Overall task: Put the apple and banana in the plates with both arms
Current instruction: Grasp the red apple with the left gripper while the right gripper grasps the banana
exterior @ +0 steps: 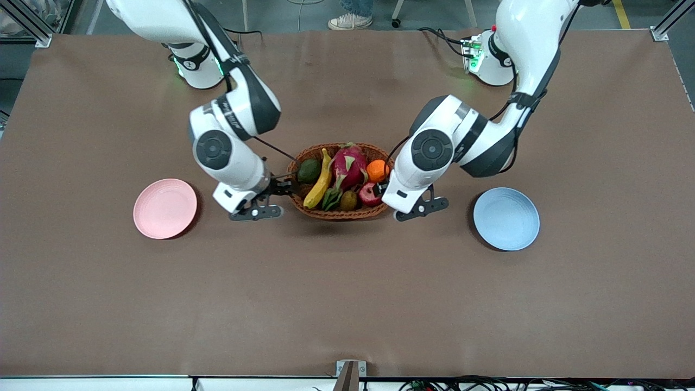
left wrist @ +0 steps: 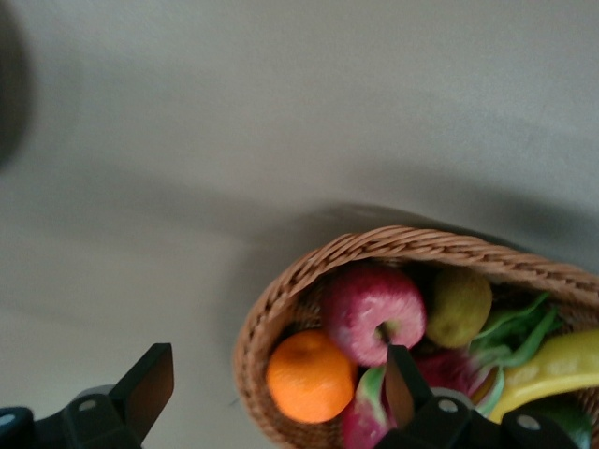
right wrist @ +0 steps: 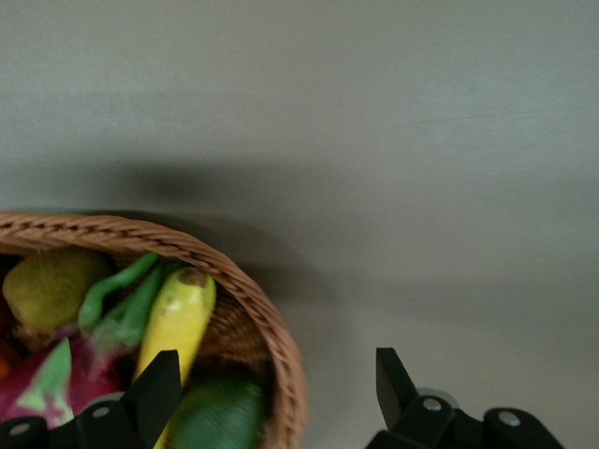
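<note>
- Plates, blue (exterior: 506, 219) and pink (exterior: 165, 208), lie bare near the bench ends.
- Apple (exterior: 370, 194) and banana (exterior: 320, 182) sit in the basket (exterior: 336, 213).
- Left end effector (left wrist: 267, 385) sits over the basket rim, wide open, empty; it must shift onto the apple.
- Right end effector (right wrist: 271, 385), open and empty, sits over the basket rim; it must shift onto the banana.

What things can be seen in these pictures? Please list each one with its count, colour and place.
table: 1, brown, under everything.
basket: 1, brown wicker, mid-table between the two plates.
banana: 1, yellow, in the basket, toward the right arm's end.
apple: 1, dark red, in the basket, toward the left arm's end.
dragon fruit: 1, magenta with green scales, middle of the basket.
orange: 1, orange, in the basket beside the apple.
avocado: 1, dark green, in the basket beside the banana.
kiwi: 1, brownish green, in the basket beside the apple.
pink plate: 1, pale pink, toward the right arm's end.
blue plate: 1, pale blue, toward the left arm's end.
left hand: 1, black, open, over the basket's edge by the apple.
right hand: 1, black, open, over the basket's edge by the banana.
</note>
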Action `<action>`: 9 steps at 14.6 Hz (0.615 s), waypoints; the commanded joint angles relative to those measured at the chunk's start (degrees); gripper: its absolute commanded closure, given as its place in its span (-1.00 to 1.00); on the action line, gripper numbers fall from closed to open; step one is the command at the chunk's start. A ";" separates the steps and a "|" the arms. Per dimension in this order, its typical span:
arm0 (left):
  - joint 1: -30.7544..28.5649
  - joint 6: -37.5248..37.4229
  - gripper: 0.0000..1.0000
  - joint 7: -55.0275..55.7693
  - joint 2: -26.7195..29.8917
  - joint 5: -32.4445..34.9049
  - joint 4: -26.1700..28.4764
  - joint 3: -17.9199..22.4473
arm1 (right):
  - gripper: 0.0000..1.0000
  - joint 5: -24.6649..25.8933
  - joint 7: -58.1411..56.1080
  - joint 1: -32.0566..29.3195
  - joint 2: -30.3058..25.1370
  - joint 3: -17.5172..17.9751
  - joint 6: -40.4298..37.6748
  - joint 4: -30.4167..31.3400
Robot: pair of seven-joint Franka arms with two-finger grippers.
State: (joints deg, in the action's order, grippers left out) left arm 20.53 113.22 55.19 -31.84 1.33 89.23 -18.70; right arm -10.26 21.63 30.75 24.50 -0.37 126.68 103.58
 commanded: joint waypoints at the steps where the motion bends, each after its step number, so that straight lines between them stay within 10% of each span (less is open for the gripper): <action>1: 2.22 3.49 -1.00 5.53 -3.13 0.69 -1.60 -0.02 | -0.85 -2.13 3.41 2.29 2.21 -0.51 4.00 -0.04; 9: 5.83 8.25 -1.00 11.69 -8.23 0.86 -1.69 0.06 | -0.50 -6.25 5.00 4.14 3.80 -0.51 5.68 -0.04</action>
State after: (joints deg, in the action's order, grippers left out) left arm 25.26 121.34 64.99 -38.70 1.33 88.90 -18.70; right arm -13.32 25.79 33.45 27.91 -0.46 131.52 103.44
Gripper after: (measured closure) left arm 0.000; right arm 0.242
